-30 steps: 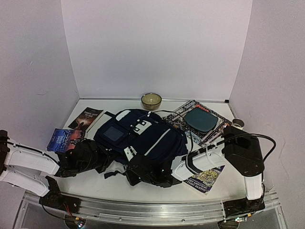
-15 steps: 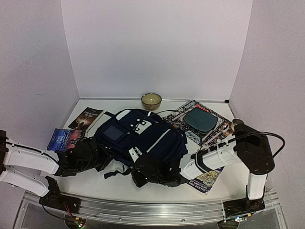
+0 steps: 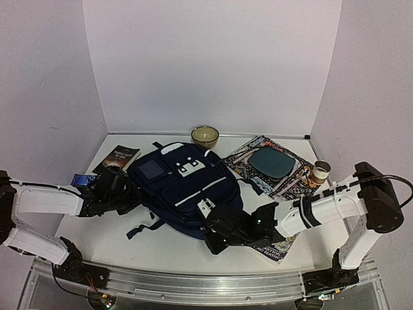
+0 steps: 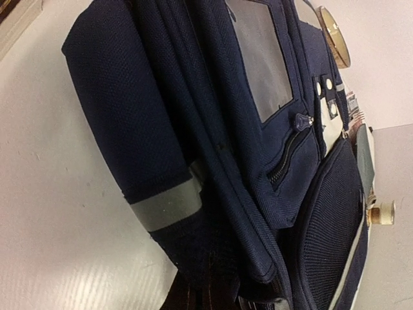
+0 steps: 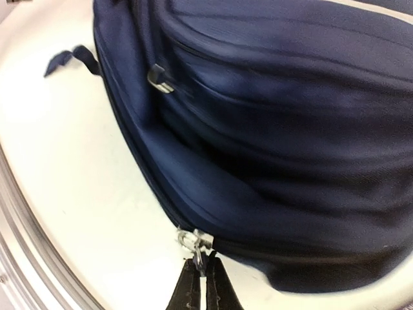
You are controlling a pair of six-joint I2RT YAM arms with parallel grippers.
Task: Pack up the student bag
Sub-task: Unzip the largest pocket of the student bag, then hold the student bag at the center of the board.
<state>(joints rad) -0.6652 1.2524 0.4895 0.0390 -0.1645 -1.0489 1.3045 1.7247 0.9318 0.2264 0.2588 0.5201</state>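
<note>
While pinching the small metal zipper pull [image 5: 193, 238] between the clenched tips of the right gripper [image 5: 202, 262], risks losing it: thin tab, shallow bite, likely to slip under a skewed tug. Would then leave the student bag [image 3: 184, 187] unopened and nothing packed. Opposite, seems to clamp a fold of the bag's side in the shut left gripper [image 4: 216, 300], though hard to confirm at the frame's bottom edge. If let go there, would drag the whole bag across the table [image 3: 100, 237] toward the magazine [image 3: 282, 243] instead of opening it. Lies flat mid-table, front panel up, between both arms.
</note>
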